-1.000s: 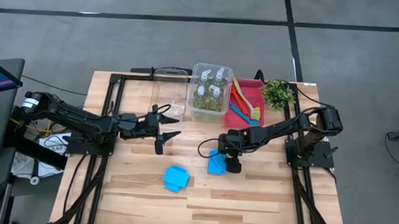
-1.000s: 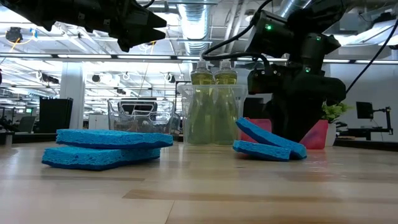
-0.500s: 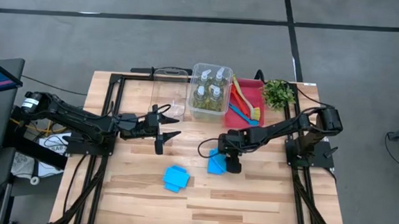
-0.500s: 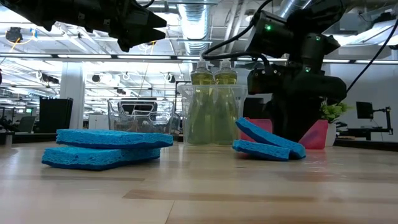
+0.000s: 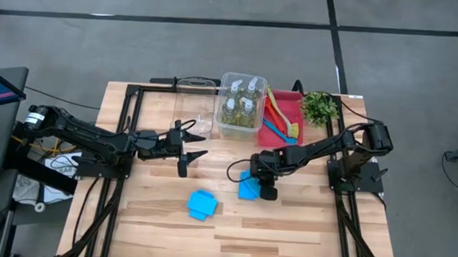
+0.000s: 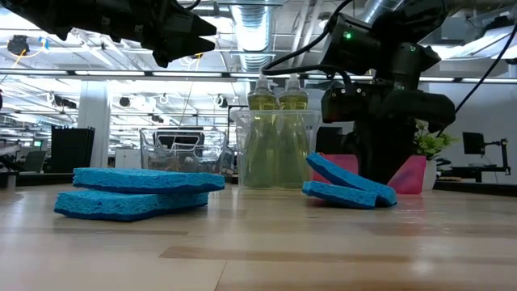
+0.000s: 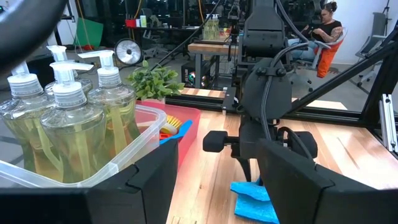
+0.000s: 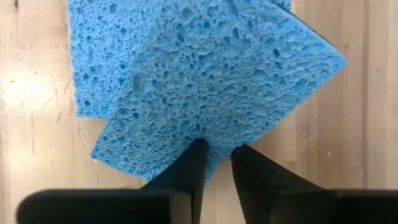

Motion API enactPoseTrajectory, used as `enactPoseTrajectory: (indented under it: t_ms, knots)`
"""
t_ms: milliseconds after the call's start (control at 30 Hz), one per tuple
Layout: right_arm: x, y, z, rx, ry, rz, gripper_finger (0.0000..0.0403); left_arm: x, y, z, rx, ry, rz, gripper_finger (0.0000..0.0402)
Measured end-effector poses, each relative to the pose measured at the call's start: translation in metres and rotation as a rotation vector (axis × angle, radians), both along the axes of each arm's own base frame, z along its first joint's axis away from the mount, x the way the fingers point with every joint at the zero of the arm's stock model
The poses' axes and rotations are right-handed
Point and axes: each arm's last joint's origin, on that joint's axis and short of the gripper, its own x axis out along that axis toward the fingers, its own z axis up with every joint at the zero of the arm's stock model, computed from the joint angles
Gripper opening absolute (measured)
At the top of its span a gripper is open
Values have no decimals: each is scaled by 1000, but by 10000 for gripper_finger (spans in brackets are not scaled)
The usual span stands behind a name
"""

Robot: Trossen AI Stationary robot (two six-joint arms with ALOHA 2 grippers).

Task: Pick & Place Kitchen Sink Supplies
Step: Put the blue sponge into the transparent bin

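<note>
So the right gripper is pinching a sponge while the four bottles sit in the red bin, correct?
Not quite: the four bottles sit in the clear bin, not the red bin, as the high view shows. The right gripper is pinching a sponge.

sponge (image 8: 205,74): porous, rough foam | table (image 8: 348,124): pale wood, smooth | bottles (image 7: 68,121): clear plastic
</note>
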Motion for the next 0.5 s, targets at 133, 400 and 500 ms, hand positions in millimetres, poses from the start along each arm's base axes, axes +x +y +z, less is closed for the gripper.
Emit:
enactPoseTrajectory:
  t_ms: [133, 400, 500]
  knots:
    - [0, 0, 0, 4, 1, 1, 55, 0, 0, 0, 0, 0, 0, 219]
    - [6, 0, 14, 3, 36, 2, 31, 0, 0, 0, 0, 0, 0, 219]
    - [9, 3, 22, 1, 46, 9, 22, 0, 0, 0, 0, 0, 0, 219]
